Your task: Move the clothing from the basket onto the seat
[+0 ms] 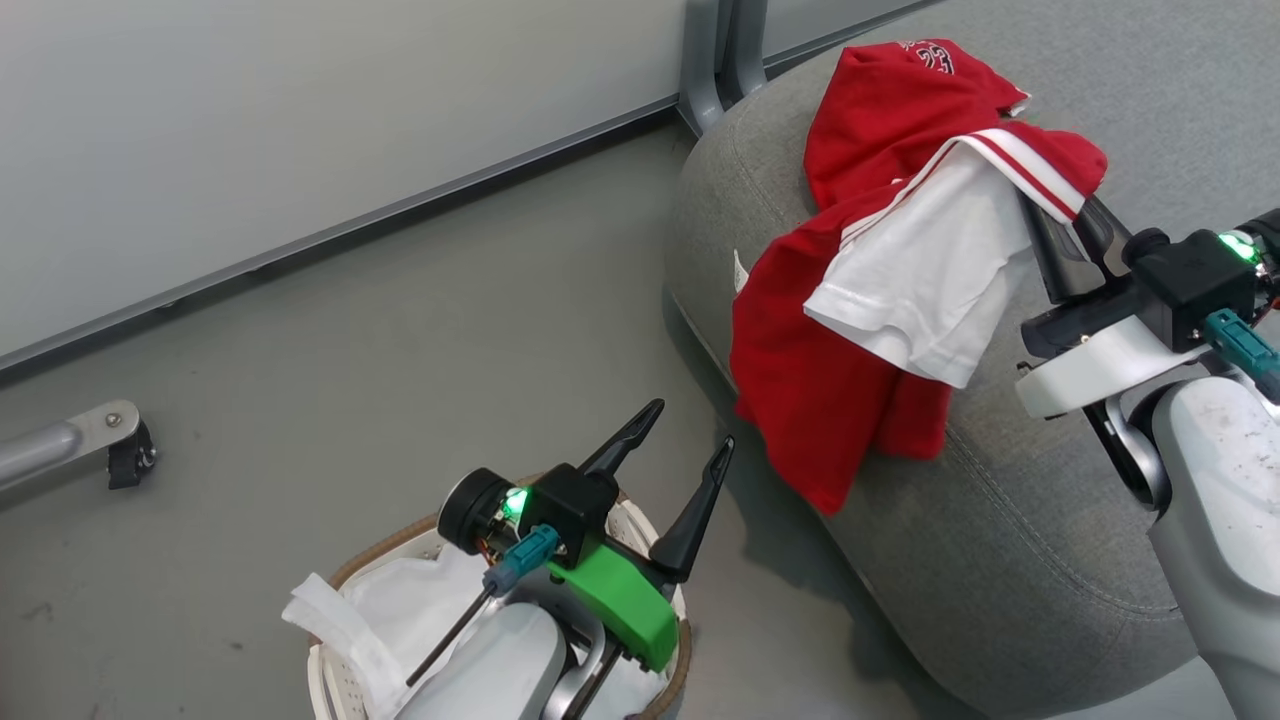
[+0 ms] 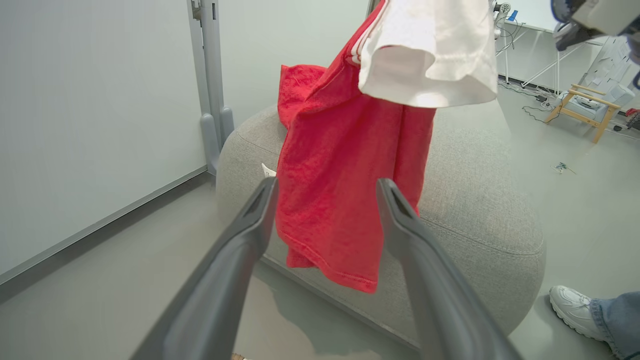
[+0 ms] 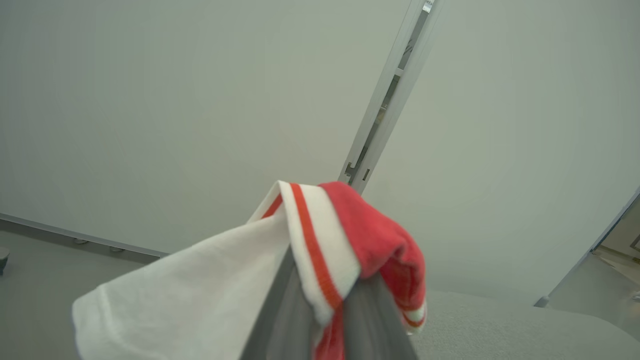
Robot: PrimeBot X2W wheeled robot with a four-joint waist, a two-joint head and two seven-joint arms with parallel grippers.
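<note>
The clothing (image 1: 830, 390) is nearly all lying on the seat (image 1: 1000, 560).
At the right of the head view, the right gripper (image 1: 1070, 235) is pinching its striped edge tight. At the bottom, the left gripper (image 1: 692, 425) is hanging wide open and empty over the basket (image 1: 335, 690), where white liner (image 1: 420, 600) is showing. Letting go is probably what is left.

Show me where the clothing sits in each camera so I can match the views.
Head view: upper right; the clothing drapes over the left edge of the seat, striped trim gripped by the right tool.
Left wrist view: centre; clothing hangs in front of the seat.
Right wrist view: bottom centre; clothing folded over the right tool's fingers.
Shared landmark: the grey seat, seen in all three views.
</note>
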